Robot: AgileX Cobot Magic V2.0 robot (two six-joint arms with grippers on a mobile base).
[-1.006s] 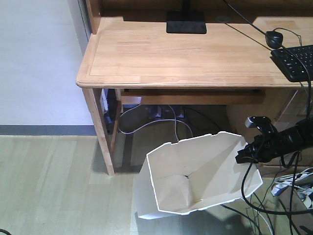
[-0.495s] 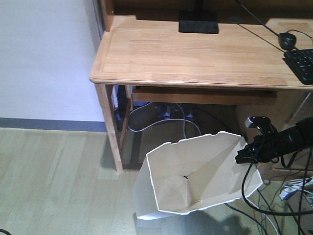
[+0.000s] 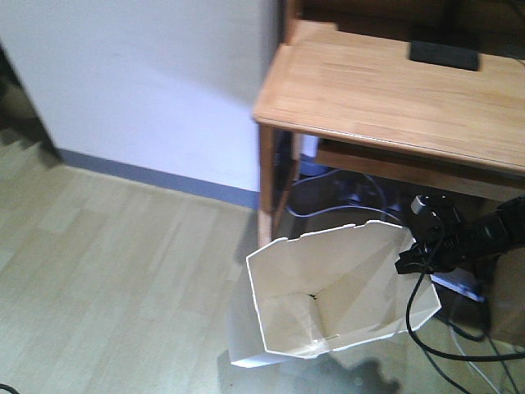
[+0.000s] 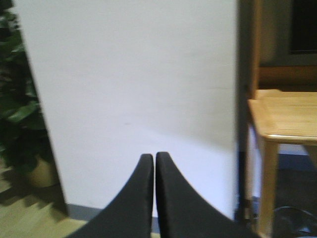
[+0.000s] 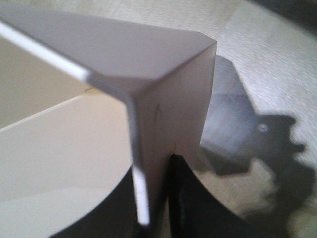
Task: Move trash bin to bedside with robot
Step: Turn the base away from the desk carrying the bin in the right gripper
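Note:
The white trash bin (image 3: 328, 295) with its cream inside hangs tilted above the wood floor, in the lower middle of the front view. My right gripper (image 3: 408, 261) is shut on the bin's right rim, one finger inside and one outside the wall (image 5: 163, 144). The right arm (image 3: 484, 234) comes in from the right with black cables trailing. My left gripper (image 4: 154, 158) is shut and empty, pointing at a white wall. The bed is out of view.
A wooden desk (image 3: 385, 90) stands at the upper right, its leg (image 3: 267, 185) just behind the bin, with cables (image 3: 328, 197) under it. A white wall (image 3: 148, 82) with a grey skirting fills the upper left. A potted plant (image 4: 20, 114) stands left of the wall.
The view has swung left: the desk has slid to the right and more wall and floor show. The bin stays held in the same place in the frame.

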